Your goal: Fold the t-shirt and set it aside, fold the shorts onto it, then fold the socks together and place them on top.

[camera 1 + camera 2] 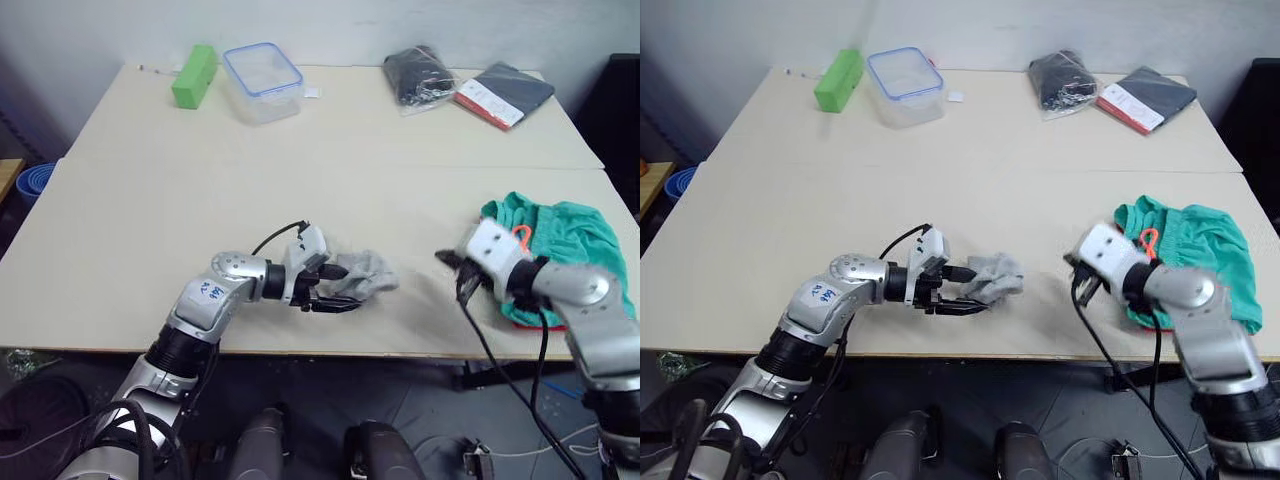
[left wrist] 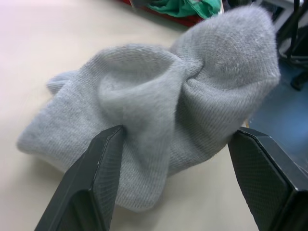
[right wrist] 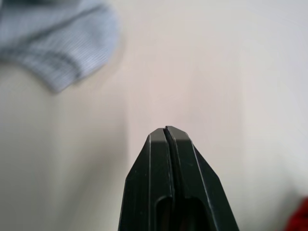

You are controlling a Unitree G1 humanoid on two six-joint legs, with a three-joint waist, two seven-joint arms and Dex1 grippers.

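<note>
Your left gripper (image 1: 335, 292) stands partly open around the bunched grey socks (image 1: 365, 275), one finger touching the knit, ready to pinch them. Left of the teal shorts (image 1: 565, 235), stacked on the red t-shirt (image 1: 520, 318), your right gripper (image 1: 450, 262) moves fast, fingers pressed together, empty.

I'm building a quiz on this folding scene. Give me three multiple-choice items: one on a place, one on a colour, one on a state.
1. Where do the shorts lie?
A. at the table's right edge, on the t-shirt
B. at the table's far left corner
C. inside the plastic box

2. What colour is the block beside the clear box?
A. blue
B. green
C. yellow

3. How is the right pincer?
A. open
B. shut, empty
C. shut on the socks

Answers: 1 A, teal cloth over a red edge. 2 B, it's bright green. 3 B, fingers meet with nothing between.
</note>
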